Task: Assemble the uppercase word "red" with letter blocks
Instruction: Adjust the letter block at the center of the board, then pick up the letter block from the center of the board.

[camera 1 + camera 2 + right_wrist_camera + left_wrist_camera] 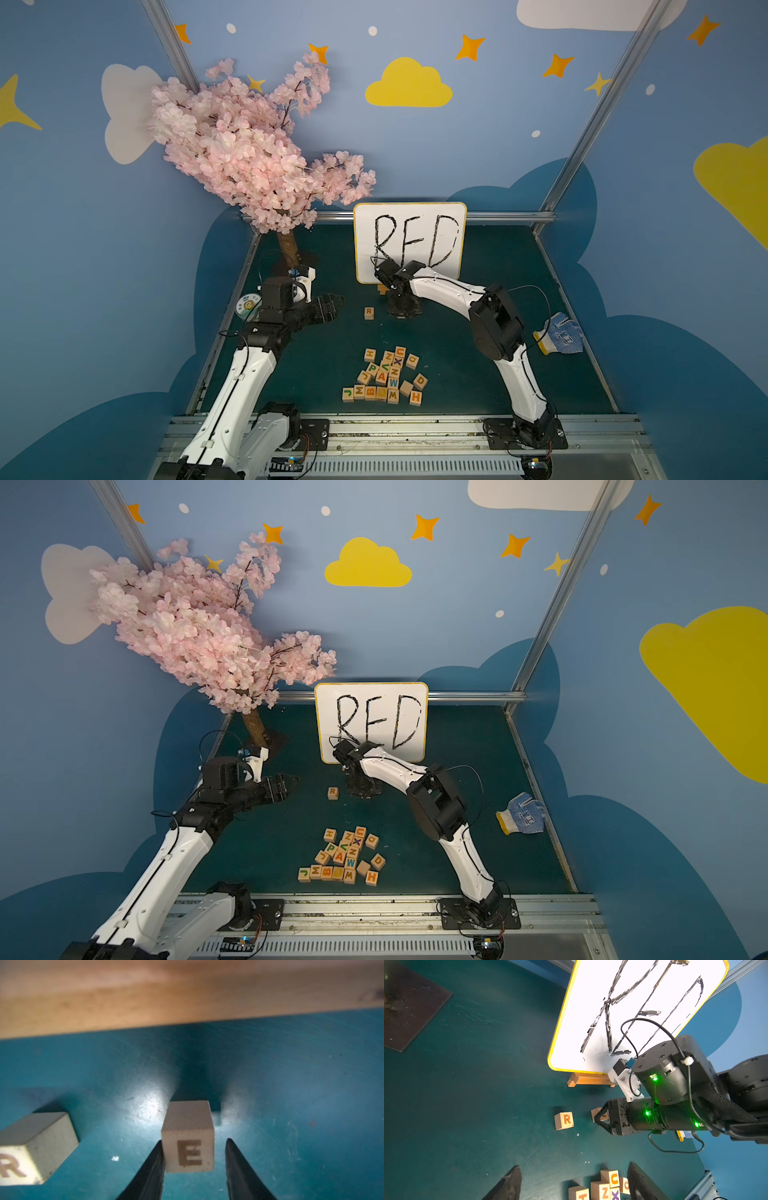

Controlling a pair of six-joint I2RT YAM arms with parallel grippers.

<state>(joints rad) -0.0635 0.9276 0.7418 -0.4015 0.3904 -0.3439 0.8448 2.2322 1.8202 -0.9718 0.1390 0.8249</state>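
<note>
The R block (369, 313) (332, 793) (564, 1120) (31, 1157) stands alone on the green mat, in front of the whiteboard. Just to its right is the E block (188, 1136) (598, 1113), resting on the mat between the fingers of my right gripper (194, 1140) (401, 309) (365, 789). That gripper points down and is open: one finger lies against the block's side and the other stands off it. In both top views the gripper hides the E block. A D block (420, 381) (377, 861) lies at the edge of the pile (388, 376). My left gripper (574, 1164) (337, 302) (291, 781) hovers open and empty, left of the R.
The yellow-framed whiteboard (409, 243) (633, 1012) reading RED stands on a wooden foot (187, 991) close behind the two blocks. A pink blossom tree (249, 145) on a dark plate (409, 1001) is back left. A tape roll (246, 305) lies left, a glove (559, 334) right.
</note>
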